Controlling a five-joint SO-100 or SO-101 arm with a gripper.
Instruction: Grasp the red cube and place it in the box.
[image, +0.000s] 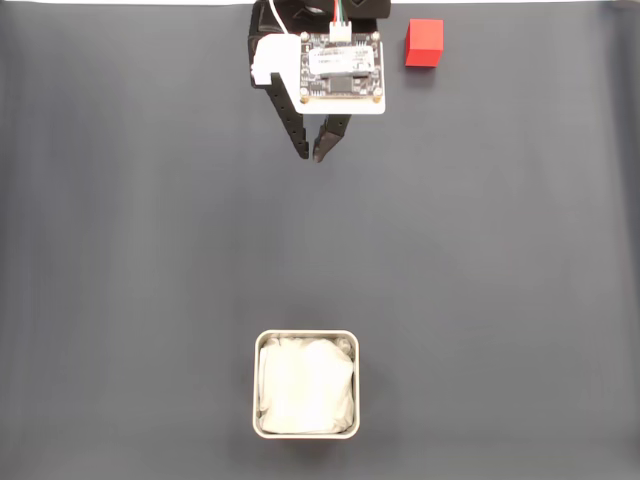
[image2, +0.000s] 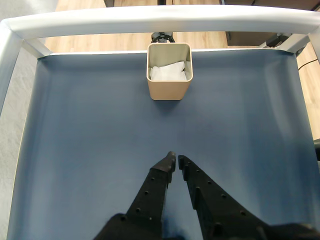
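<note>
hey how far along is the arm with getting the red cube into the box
Nothing looks done yet. The small bright red cube sits on the dark mat, to the right of the arm in the fixed view. The black two-finger gripper is nearly closed and empty. Left: grasp the cube, carry it to the white-lined beige box, which holds only its lining.

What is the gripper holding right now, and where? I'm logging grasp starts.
Nothing. The gripper has its fingertips nearly together with only dark mat between them. The cube sits apart on the mat, untouched.
</note>
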